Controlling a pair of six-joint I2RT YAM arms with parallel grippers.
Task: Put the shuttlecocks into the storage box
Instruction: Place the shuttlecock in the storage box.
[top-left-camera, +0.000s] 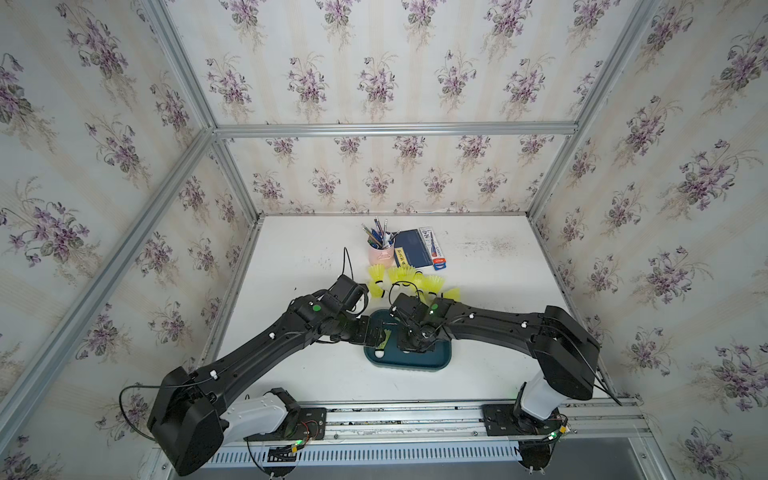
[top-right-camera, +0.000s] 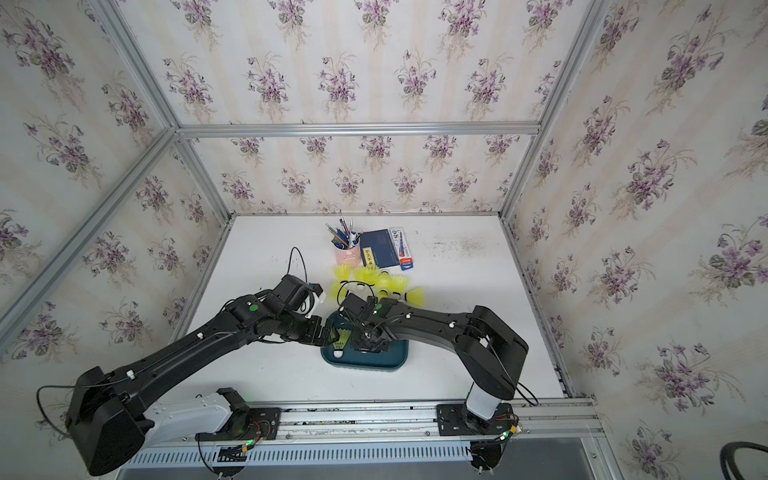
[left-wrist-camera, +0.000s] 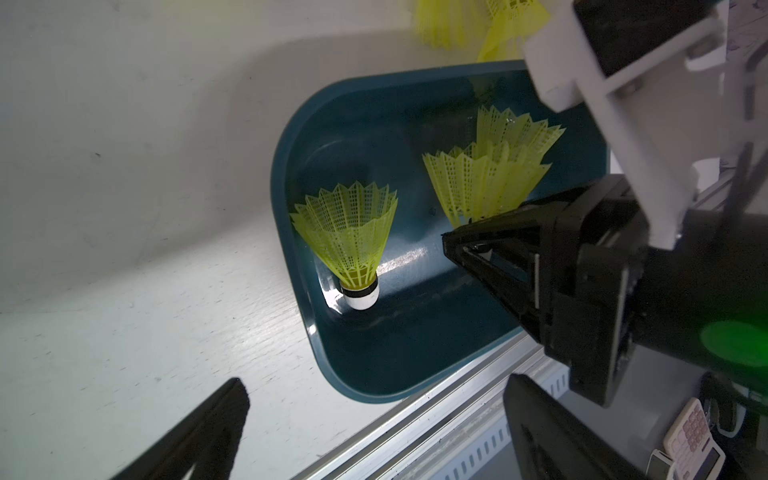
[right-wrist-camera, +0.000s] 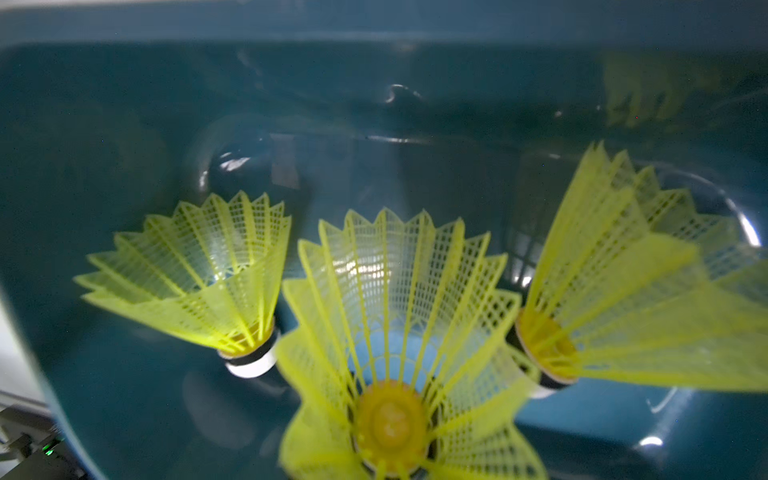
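Ok so, nearest to me on the white table (top-left-camera: 291, 374) sits the storage box (top-left-camera: 409, 368), the dark teal tray, and both my arms are bent in over it. My right pincer (left-wrist-camera: 465, 245) is dipped down inside the box and clamped on the cork end of the held shuttlecock (right-wrist-camera: 390, 299), which hangs low in the tray. Whether it touches the floor I honestly can't tell. On one side of it the corner shuttlecock (left-wrist-camera: 347, 237) lies on its side in the rounded corner at my left end of the box, white tip toward the near rim, skirt pointing away from me. On the other side the third shuttlecock (right-wrist-camera: 623, 270) lies in the box too, just beside the held one and half hidden behind it in the left wrist view. My left pincer (left-wrist-camera: 376, 380) hovers over that left end of the box with its jaws spread wide apart. Just past the far rim, the loose shuttlecocks (top-left-camera: 399, 274) are bunched on the table, a neon yellow clump partly hidden by my right wrist in both top views. Behind them stands the pink pen cup (top-left-camera: 381, 254) stuffed with pens, with a dark blue notebook (top-left-camera: 413, 248) lying just beside it and a white packet (top-left-camera: 432, 245) against that. Then it's flowery wallpaper (top-left-camera: 395, 183).
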